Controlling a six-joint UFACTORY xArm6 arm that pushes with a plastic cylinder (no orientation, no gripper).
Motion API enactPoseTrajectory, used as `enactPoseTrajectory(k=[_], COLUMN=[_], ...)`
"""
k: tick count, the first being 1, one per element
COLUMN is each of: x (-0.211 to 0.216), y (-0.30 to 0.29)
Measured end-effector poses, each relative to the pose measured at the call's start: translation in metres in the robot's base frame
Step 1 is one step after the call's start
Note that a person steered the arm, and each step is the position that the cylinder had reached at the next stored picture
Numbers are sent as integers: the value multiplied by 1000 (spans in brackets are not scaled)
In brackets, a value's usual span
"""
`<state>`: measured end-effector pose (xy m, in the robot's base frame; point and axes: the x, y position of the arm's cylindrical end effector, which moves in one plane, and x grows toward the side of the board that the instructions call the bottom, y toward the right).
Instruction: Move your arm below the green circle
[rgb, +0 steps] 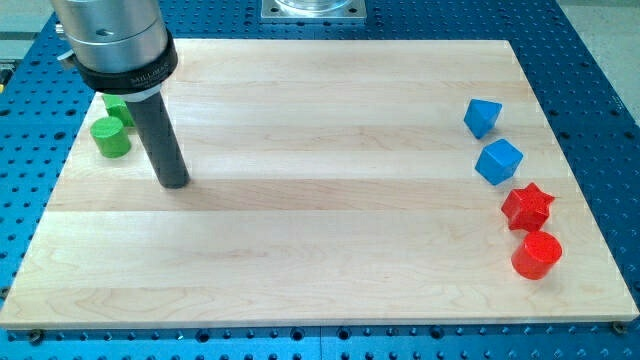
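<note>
Right of green circle (111, 138), slightly lower — my tip (175, 183)

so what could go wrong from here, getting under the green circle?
My tip sits close to the view's right of the green circle, slightly lower. Cutting left too early could nudge it. A second green block is partly hidden behind the rod, touching or nearly touching the circle, so it could shift too.

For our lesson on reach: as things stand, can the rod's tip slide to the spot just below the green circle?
Probably yes. My tip sits just right of and below the green circle, with only bare board between it and that spot.
</note>
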<state>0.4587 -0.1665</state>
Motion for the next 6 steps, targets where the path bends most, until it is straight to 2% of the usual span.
enactPoseTrajectory(k=[6], x=[-1], y=[-1])
